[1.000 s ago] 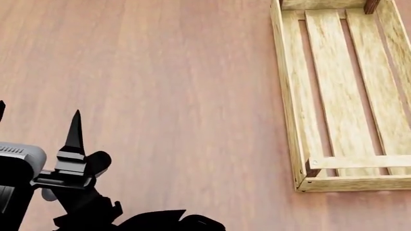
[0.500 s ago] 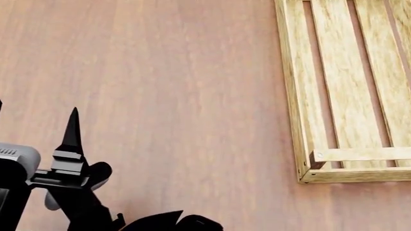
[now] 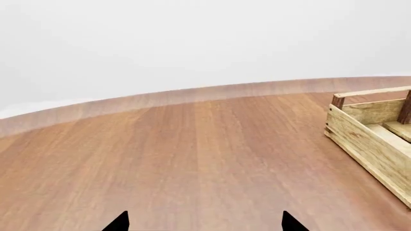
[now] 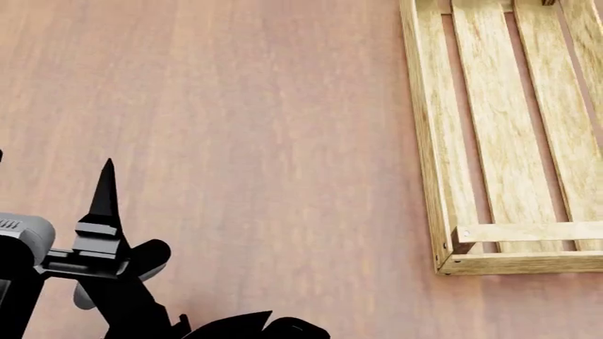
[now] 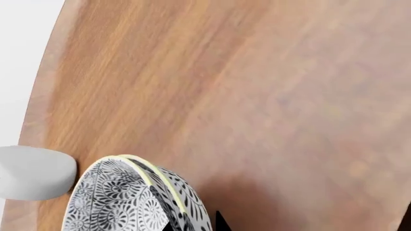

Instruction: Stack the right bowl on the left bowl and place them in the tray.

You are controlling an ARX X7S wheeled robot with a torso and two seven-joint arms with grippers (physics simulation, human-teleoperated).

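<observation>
No words show anywhere. The left gripper is spread over the brown wooden table. The right gripper's jaws are shut on the patterned bowls.

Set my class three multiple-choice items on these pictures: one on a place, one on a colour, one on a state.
1. In the head view, the pale wooden slatted tray lies: A right; B left; C centre.
2. The black-and-white patterned bowls' rims are: A red; B yellow; C blue.
3. The left gripper's fingers are: A apart; B shut on a bowl; C shut on the tray.
A, it fills the right edge; B, yellow bands edge both; A, bare table shows between the tips.
</observation>
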